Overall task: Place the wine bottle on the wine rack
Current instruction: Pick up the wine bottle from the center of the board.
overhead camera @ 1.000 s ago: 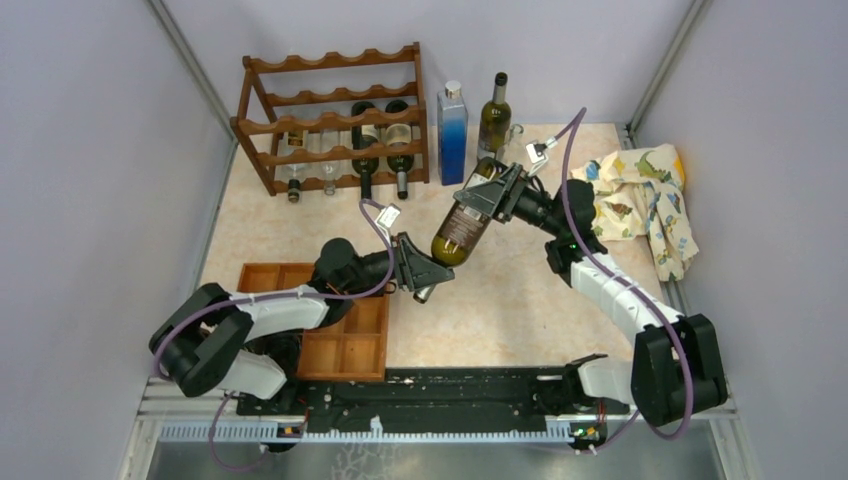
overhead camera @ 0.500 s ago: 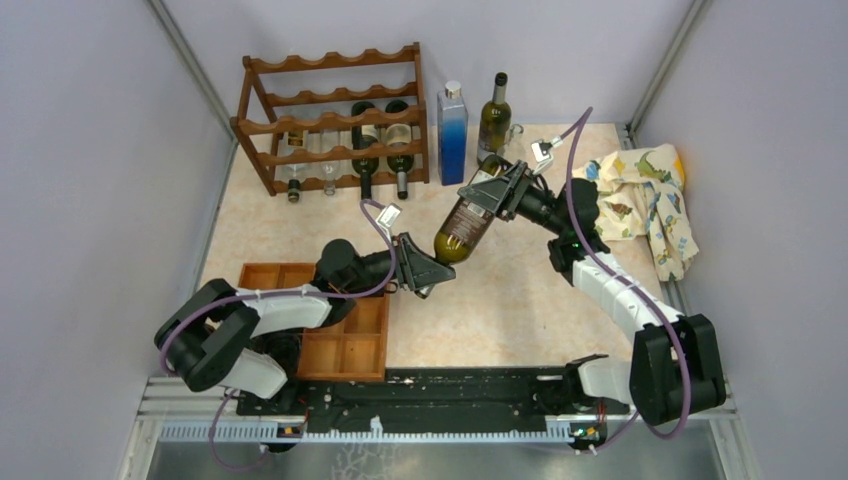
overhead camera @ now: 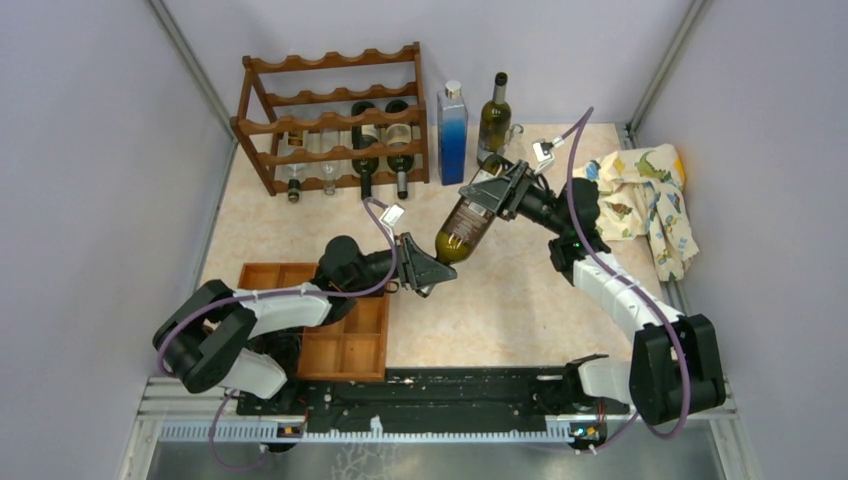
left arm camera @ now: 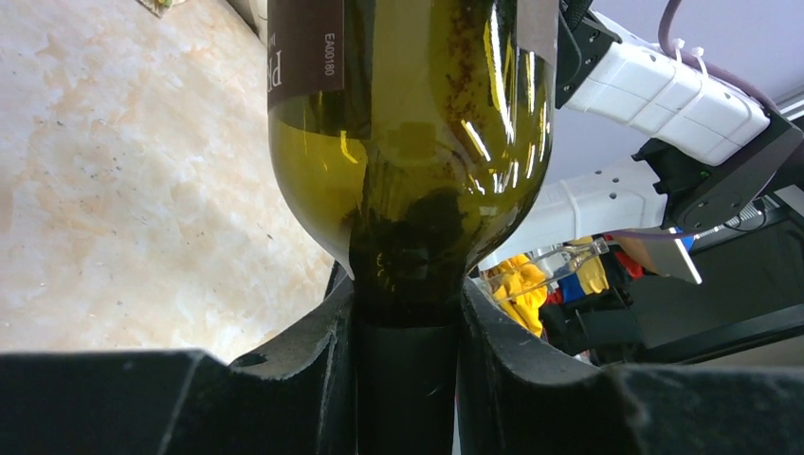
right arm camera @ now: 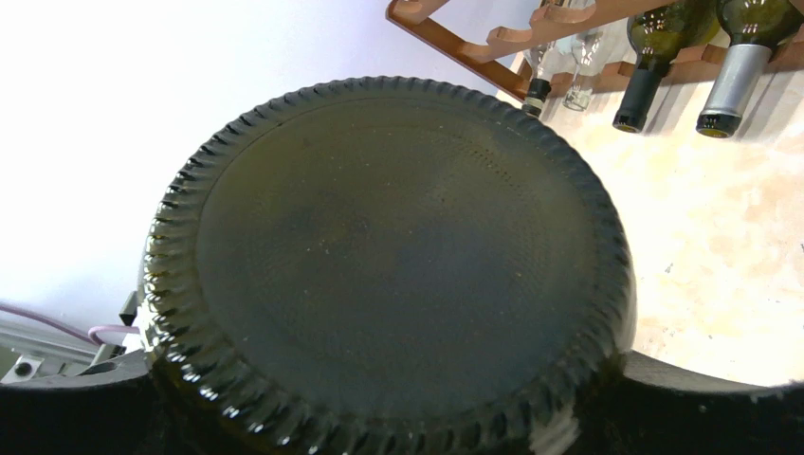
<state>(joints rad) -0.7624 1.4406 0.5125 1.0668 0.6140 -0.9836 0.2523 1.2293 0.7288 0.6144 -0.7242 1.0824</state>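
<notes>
The pale marbled table carried everything, and at its far left corner stood the wine rack, a dark reddish-brown frame of wavy rails with its upper tiers bare. Lower down it held two dark bottles lying side by side, necks toward the arms, and some clear bottles to their left. A patterned cloth lay crumpled at the right edge, and a flat wooden compartment tray sat at the near left, partly under the left arm. The wine bottle was not on the rack. It hung tilted in the air over the middle of the table, well apart from the rack, with its base up and to the right and its neck down and to the left. Just right of the rack a tall blue bottle stood upright, with a dark green bottle upright beside it. The right gripper was clamped around the bottle's base end, whose ribbed underside filled the right wrist view. The left gripper was closed on the bottle's neck just below the shoulder, its black fingers pressed against either side.
</notes>
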